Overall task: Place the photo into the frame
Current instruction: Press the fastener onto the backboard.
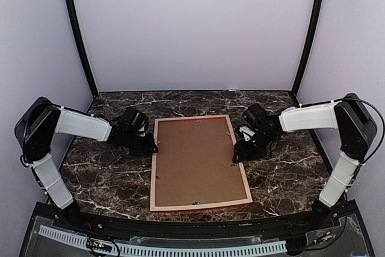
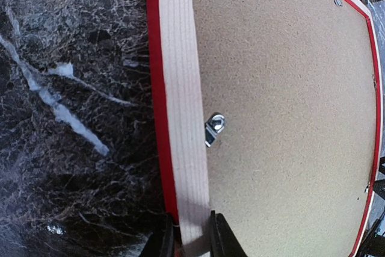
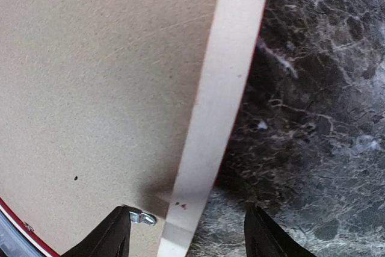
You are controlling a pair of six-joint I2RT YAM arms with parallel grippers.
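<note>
Obs., standing at the booth.

The frame [image 1: 201, 205] lies flat and face down in the middle of the dark marble counter [image 1: 283, 173]. Its pale wood back is up, and a thin red line shows along the outer edges. A brown backing board [image 1: 195, 157] fills the opening, flush inside the rails. What sits beneath the board is hidden.

Left tool [image 1: 151, 147]: at the upper part of the frame's left rail. In the wrist view its two black fingers [image 2: 224, 240] press against either side of the wood rail, clenched on it. A small metal turn clip [image 2: 214, 128] sits on the rail's inner edge just ahead of the fingers, overlapping the board.

Right tool [image 1: 236, 151]: at the right rail, roughly opposite the left one. It is released. In the wrist view the fingers [image 3: 114, 236] stand wide apart, straddling the rail with a gap on both sides. The inner finger is over the board beside another clip [image 3: 143, 218]; the outer one is over bare marble.

Edges and room:
- Far rail stops well short of the back wall, leaving a band of marble beyond it.
- Near rail sits close to the counter's front edge, leaving only a narrow strip.
- Marble shows broadly on both long sides, and each forearm reaches in across it.
- Long rails run front to back, roughly square to the counter.
</note>
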